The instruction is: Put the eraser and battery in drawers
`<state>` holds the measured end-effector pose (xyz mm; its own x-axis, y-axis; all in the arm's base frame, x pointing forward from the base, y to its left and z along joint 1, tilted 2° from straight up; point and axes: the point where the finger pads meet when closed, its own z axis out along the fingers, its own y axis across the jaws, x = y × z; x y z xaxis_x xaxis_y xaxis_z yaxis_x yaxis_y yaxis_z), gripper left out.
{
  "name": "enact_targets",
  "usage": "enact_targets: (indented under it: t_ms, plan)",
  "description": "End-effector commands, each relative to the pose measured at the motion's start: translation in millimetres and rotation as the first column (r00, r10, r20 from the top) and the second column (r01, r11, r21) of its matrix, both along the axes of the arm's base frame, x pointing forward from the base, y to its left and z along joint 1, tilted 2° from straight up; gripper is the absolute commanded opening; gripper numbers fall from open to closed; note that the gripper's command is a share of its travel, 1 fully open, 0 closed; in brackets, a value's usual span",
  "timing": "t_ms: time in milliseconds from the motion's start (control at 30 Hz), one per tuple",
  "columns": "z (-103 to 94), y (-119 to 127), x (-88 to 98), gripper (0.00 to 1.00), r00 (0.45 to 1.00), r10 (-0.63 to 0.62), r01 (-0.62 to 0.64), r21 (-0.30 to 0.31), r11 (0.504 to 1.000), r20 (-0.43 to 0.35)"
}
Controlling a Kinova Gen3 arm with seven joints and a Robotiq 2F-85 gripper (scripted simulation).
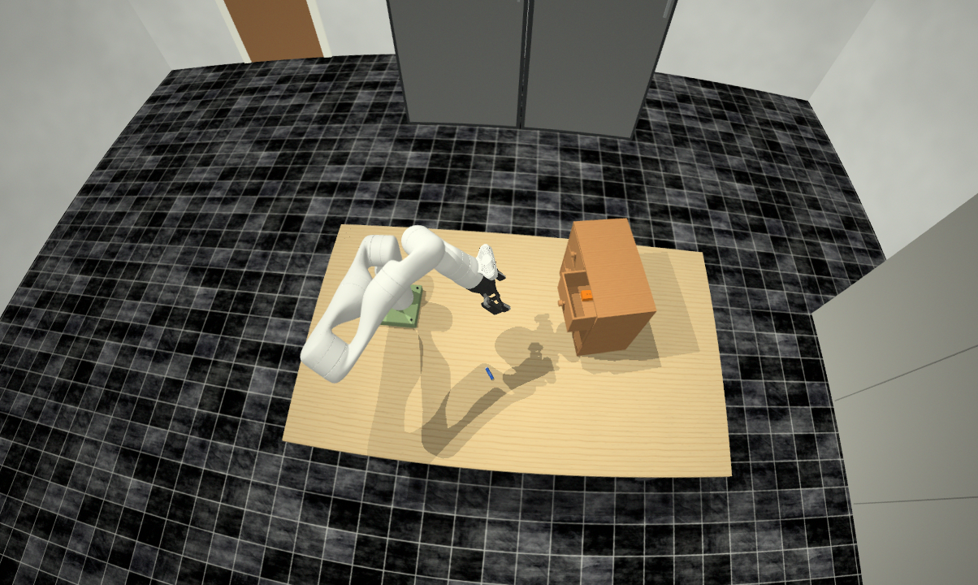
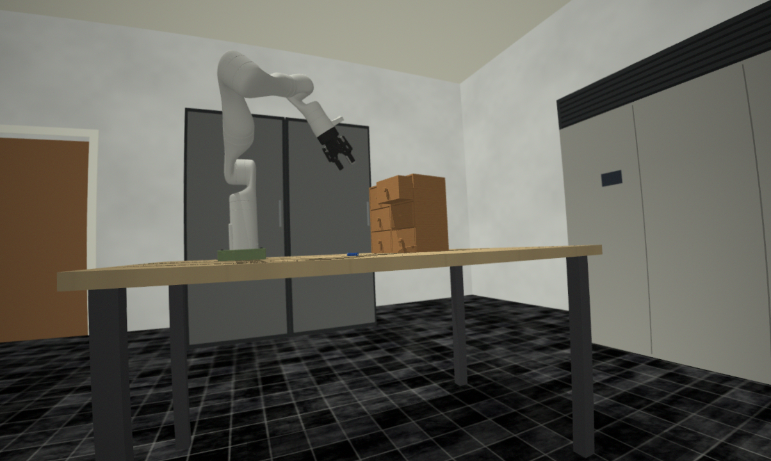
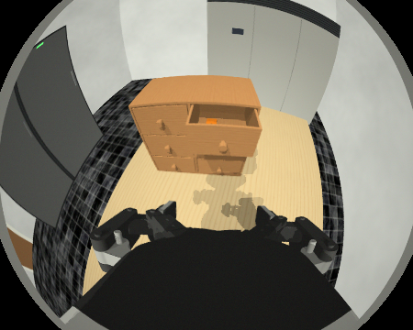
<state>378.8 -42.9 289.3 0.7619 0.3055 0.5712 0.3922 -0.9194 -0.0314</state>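
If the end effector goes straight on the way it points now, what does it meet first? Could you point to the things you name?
Probably the table top (image 1: 623,436) (image 2: 319,266) (image 3: 284,183) just before the small chest (image 1: 612,265) (image 2: 431,212) (image 3: 197,92), or the chest's low front; depth is unclear, so I cannot tell which the end effector (image 1: 504,292) (image 2: 346,164) (image 3: 216,213) reaches first.
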Motion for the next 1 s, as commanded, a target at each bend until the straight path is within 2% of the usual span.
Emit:
enact_targets:
  t_ms: [0, 967]
  plan:
    - [-7.2, -3.1, -1.2, 1.0, 1.0, -0.007, 0.006, 0.02, 1.0, 0.024]
    - [-31.1, 5.5, 13.7, 1.0, 0.964, -0.032, -0.002, 0.131, 0.991, 0.263]
